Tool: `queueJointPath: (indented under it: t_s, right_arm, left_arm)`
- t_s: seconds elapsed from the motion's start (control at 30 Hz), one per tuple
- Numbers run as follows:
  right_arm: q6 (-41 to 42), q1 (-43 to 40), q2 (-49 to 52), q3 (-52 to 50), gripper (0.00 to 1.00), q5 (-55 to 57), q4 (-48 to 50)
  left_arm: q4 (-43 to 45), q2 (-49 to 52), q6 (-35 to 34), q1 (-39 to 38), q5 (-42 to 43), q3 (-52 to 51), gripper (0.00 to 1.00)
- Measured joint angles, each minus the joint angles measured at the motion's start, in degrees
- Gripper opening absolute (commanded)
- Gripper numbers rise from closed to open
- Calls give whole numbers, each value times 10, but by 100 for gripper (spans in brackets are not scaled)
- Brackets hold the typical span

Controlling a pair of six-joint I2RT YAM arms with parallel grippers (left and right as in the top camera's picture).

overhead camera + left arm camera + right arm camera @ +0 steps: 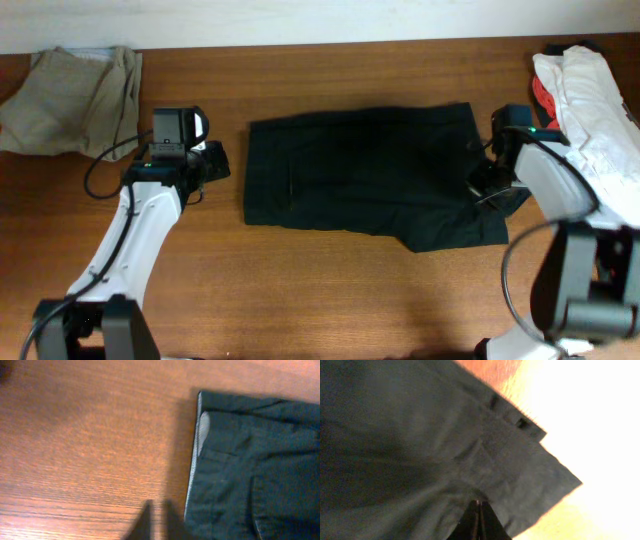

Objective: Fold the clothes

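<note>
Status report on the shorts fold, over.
Left claw barely open, empty, beside black shorts. Right claw nearly shut, empty, just above their opposite edge. Khaki garment and white clothes lie aside, not obstructing.

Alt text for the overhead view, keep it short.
Black shorts lie flat on the wooden table, right claw at their right edge, left claw just off the left edge. A khaki garment sits far left, white and red clothes far right.

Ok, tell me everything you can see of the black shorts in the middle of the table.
The black shorts lie flat on the wooden table, folded into a rough rectangle of dark, plain woven-looking cloth. A pale inner label shows at the left edge, belt loops near the right end. The right fingers hover over the right edge, where the cloth puckers.
</note>
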Motion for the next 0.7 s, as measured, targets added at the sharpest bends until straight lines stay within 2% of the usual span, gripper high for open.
queueJointPath:
  t_s: [0.03, 0.07, 0.3, 0.47, 0.57, 0.6, 0.7]
  right_arm:
    - [-4, 0, -26, 0, 93, 1, 0]
    - [-10, 0, -44, 0, 99, -1, 0]
    - [-32, 0, -46, 0, 99, -30, 14]
    - [-47, 0, -46, 0, 99, -42, 18]
    - [-51, 0, -46, 0, 99, -45, 20]
    - [-52, 0, -46, 0, 99, -47, 20]
    - [-54, 0, -46, 0, 99, -48, 25]
  left_arm:
    - [0, -9, -4, 0, 4, 0, 99]
    - [0, -8, -2, 0, 14, 0, 99]
    - [40, 111, 54, 0, 184, 0, 99]
    - [51, 174, 62, 0, 246, 0, 99]
    - [57, 180, 66, -3, 265, 2, 99]
    - [59, 183, 68, -8, 270, 4, 95]
    - [63, 191, 70, -28, 277, 9, 35]
